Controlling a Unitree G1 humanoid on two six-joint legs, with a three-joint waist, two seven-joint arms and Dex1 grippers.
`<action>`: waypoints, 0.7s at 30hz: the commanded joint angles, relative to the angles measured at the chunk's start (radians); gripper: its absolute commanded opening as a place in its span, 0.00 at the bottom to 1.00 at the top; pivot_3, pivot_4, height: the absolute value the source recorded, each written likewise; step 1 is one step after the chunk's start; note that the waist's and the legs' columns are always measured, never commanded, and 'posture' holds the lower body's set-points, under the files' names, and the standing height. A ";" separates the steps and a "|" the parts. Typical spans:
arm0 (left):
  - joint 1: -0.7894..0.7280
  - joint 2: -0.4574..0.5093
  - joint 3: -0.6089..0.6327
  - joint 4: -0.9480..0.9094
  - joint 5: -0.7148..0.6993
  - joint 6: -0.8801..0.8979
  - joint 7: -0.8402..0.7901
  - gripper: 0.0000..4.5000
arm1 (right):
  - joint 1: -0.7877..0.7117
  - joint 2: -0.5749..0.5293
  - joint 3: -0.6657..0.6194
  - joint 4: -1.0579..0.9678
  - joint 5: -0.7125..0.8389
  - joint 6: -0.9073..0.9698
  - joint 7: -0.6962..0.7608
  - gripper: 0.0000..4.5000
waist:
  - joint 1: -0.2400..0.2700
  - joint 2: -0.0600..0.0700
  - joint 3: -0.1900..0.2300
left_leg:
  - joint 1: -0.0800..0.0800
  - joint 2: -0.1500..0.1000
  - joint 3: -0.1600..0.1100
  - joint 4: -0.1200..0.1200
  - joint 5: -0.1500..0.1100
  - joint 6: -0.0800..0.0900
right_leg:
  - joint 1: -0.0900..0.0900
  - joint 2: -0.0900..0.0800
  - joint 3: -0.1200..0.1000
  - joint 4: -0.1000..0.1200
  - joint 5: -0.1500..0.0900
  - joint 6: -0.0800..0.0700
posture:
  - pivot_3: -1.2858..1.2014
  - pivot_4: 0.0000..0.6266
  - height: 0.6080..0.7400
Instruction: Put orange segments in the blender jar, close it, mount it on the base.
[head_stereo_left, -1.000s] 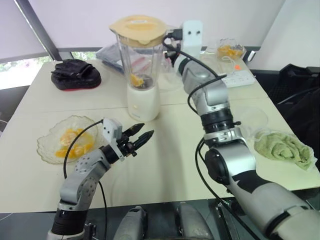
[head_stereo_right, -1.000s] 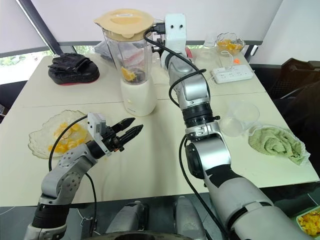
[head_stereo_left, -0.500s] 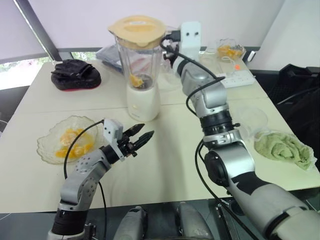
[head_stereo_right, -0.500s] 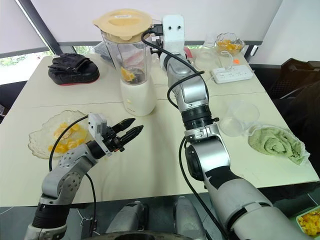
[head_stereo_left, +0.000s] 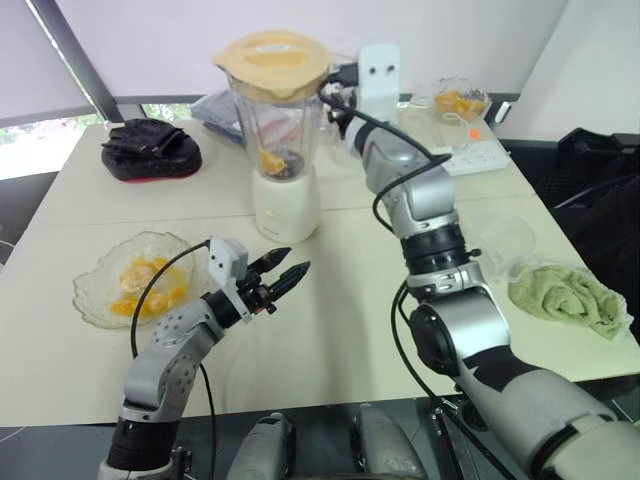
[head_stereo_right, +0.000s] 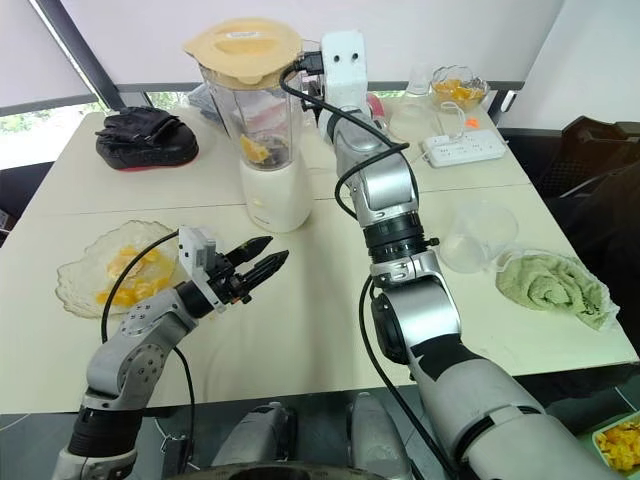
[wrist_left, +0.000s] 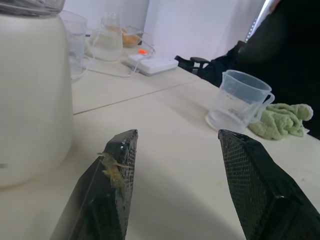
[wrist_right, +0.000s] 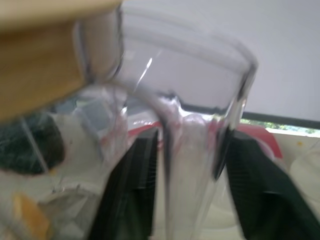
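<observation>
Right wrist view: textured black right jaws open around the clear jar handle (wrist_right: 192, 165); left jaws gape wide

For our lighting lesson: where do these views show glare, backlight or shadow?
Left eye view: the window is washed out white; the table carries only faint shadows. Right wrist view: bright highlights streak the backlit blender jar. Left wrist view: the fingers stand dark against the pale table.
</observation>
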 joint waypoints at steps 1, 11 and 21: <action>-0.014 -0.001 -0.009 -0.017 0.004 -0.014 0.004 0.60 | -0.015 -0.004 0.003 -0.031 -0.010 -0.002 0.004 0.65 | 0.000 0.000 0.000 | 0.000 0.000 0.000 0.000 0.000 0.000 | 0.000 0.000 0.000 0.000 0.000 0.000 | 0.52 0.24 1.00; -0.030 0.001 -0.016 -0.029 -0.006 0.003 0.020 0.60 | -0.002 -0.002 -0.004 -0.066 -0.010 0.023 0.008 0.65 | 0.000 0.000 0.000 | 0.000 0.000 0.000 -0.001 0.000 0.000 | 0.000 0.000 0.000 0.000 0.000 0.000 | 0.52 0.24 1.00; -0.059 0.003 -0.020 -0.046 -0.018 0.036 0.043 0.60 | 0.019 0.013 -0.033 -0.188 0.023 0.143 -0.006 0.65 | 0.000 0.000 0.000 | 0.000 0.000 0.000 -0.001 0.000 0.000 | -0.001 0.000 0.000 0.000 0.000 0.000 | 0.52 0.24 1.00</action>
